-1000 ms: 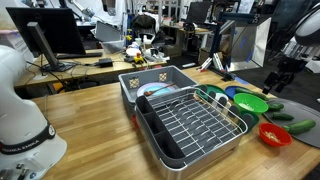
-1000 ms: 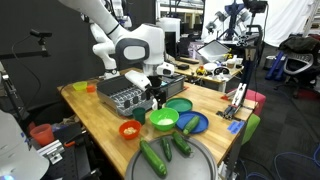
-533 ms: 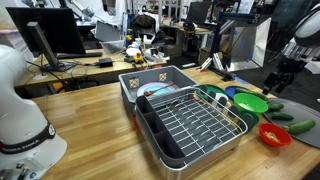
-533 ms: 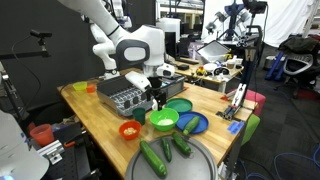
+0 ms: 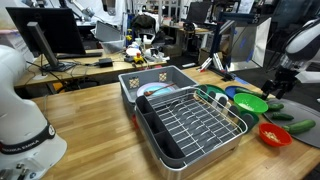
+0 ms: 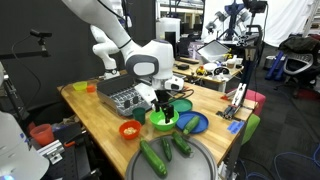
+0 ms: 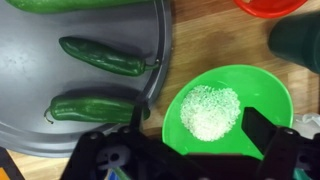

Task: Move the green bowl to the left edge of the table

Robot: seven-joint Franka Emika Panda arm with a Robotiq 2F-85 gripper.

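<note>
Green bowl (image 7: 232,108): round, shallow, bright green plastic with a paler, glossy inside. It stands on the light wood-grain table (image 5: 90,110), beside a grey round tray (image 7: 40,110) and near a red bowl (image 6: 130,129) and a blue dish (image 6: 193,124). Gripper (image 7: 200,116): directly above the bowl, jaws spread, gripping nothing; cluttered desks with monitors (image 5: 55,35) lie behind.

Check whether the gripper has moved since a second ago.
Yes. In an exterior view the gripper has shifted away from the dish rack and down, so it now hangs over the green bowl.
</note>
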